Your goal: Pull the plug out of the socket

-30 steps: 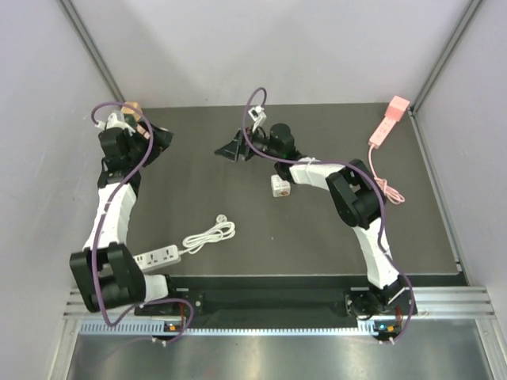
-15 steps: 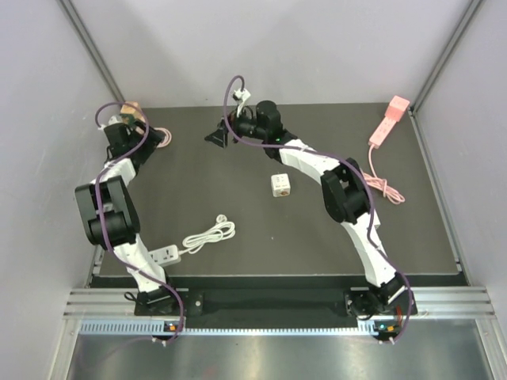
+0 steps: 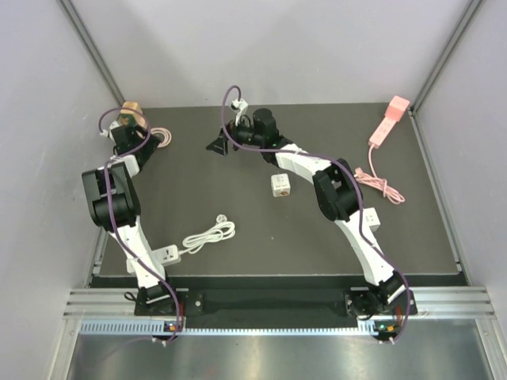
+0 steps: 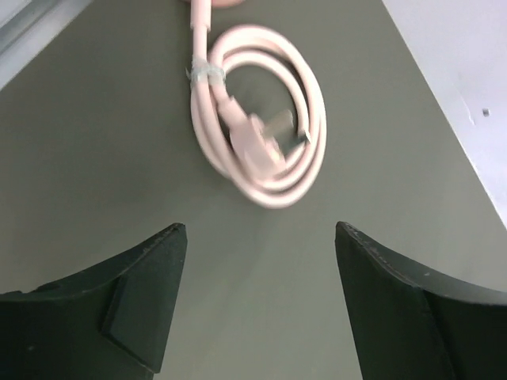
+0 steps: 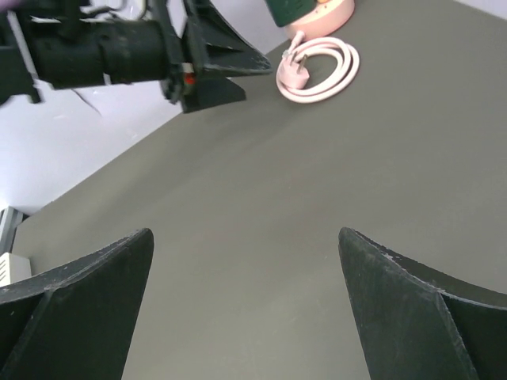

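Left wrist view showed the pink plug [image 4: 265, 136] lying within its coiled cord [image 4: 310, 103] at the bench's [image 4: 95, 158] far-left corner, left jaws and right jaws both wide open and empty; the light, rigid plug body, not the limp cord, was judged the proper hold.

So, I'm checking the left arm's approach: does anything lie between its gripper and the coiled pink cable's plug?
Nothing visible does. In the left wrist view the left gripper is open over bare mat, and the pink cable with its plug lies just ahead, untouched.
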`<state>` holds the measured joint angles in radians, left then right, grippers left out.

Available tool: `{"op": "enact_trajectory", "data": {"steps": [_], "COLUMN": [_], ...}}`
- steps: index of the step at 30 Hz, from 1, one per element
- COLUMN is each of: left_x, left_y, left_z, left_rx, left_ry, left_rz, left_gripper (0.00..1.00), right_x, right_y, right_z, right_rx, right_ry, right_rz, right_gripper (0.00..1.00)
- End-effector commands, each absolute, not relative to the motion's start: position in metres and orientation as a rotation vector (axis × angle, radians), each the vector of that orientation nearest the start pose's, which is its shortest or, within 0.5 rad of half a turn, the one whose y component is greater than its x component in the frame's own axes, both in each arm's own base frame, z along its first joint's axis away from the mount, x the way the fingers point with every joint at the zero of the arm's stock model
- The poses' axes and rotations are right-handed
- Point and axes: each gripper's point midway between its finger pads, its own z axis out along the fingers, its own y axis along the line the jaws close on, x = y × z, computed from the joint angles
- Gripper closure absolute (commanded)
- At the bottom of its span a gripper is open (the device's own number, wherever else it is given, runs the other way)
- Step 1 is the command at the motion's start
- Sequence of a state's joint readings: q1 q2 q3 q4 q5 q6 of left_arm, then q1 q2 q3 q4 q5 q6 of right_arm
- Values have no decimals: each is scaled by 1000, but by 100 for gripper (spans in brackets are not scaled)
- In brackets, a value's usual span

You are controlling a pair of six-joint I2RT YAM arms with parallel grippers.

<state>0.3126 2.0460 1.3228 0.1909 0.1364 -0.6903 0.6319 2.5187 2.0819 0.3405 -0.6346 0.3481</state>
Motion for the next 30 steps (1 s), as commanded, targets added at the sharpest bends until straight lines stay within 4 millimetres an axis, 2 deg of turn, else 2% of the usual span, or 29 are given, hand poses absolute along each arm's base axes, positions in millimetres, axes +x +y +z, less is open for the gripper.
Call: {"op": "enact_trajectory", "data": {"steps": [1, 5, 9, 10, 11, 12, 14, 15, 16, 18, 19, 21, 22, 24, 27, 30], "left_x": [577, 590, 603, 605, 609, 609, 611, 609, 609, 612, 608, 612, 609, 611, 608, 607], "left_y": [141, 150, 144, 146, 150, 145, 149, 147, 147, 146, 146, 148, 147, 146, 142, 130], "left_z": [103, 91, 85, 78, 82, 76, 73, 67, 59, 57, 44, 43, 32, 32, 34, 46], "left_rx": [-922, -958, -975, -996, -1010, -1022, -1051, -1066, -1076, -1093, -1113, -1130, -1139, -1132, -1118, -1055], "left_ry": [1772, 1699, 1688, 1697, 1683, 1706, 1700, 1717, 1733, 1740, 1776, 1784, 1813, 1824, 1842, 1860], "left_rz": [-362, -363, -337, -301, -267, -249, -200, -186, -170, -155, -141, -133, -122, -125, -121, -107], "left_gripper": [21, 27, 31, 32, 33, 34, 38, 45, 48, 52, 60, 69, 78, 84, 99, 100], "right_x": [493, 495, 497, 498, 498, 499, 499, 499, 499, 499, 500, 503, 504, 505, 505, 506], "right_y": [496, 493, 491, 490, 490, 490, 490, 490, 491, 491, 490, 488, 488, 488, 488, 487], "right_z": [200, 202, 203, 203, 204, 205, 207, 206, 206, 206, 206, 203, 203, 201, 201, 202], "right_rx": [-756, -752, -730, -729, -725, -714, -709, -705, -707, -706, -704, -700, -695, -695, -696, -688], "right_ry": [1519, 1516, 1514, 1507, 1506, 1507, 1496, 1499, 1497, 1500, 1501, 1517, 1520, 1523, 1525, 1528], "right_rz": [1256, 1250, 1272, 1274, 1278, 1288, 1299, 1302, 1304, 1303, 1297, 1283, 1275, 1272, 1269, 1265], "right_gripper": [0, 0, 0, 0, 0, 0, 0, 0, 0, 0, 1, 0, 0, 0, 0, 0]}}
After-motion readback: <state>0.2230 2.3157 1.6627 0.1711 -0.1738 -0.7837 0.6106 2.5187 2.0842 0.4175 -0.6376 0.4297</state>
